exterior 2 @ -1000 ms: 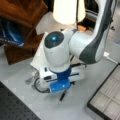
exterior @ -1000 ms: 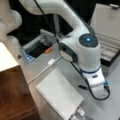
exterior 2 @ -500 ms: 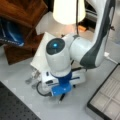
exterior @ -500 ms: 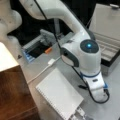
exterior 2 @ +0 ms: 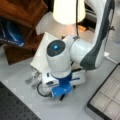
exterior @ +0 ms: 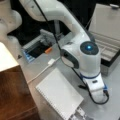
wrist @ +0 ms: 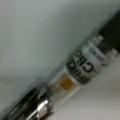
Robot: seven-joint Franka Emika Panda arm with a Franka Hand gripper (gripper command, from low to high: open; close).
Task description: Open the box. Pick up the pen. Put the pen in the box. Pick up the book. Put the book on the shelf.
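Beside the book (exterior: 58, 96), low on the table — the pen (wrist: 75, 75), fingers hidden.

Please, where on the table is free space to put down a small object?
Bare grey table lies at a front view's bottom left, between the white spiral notebook and the black perforated mat. Crowded: around the gripper and slim black pen, beside the open box.

In the wrist view, the pen (wrist: 82, 67) carries a white label with black printed letters; only "Clic" can be read, and smaller print beside it is not legible. In both front views no text, number or sign can be read
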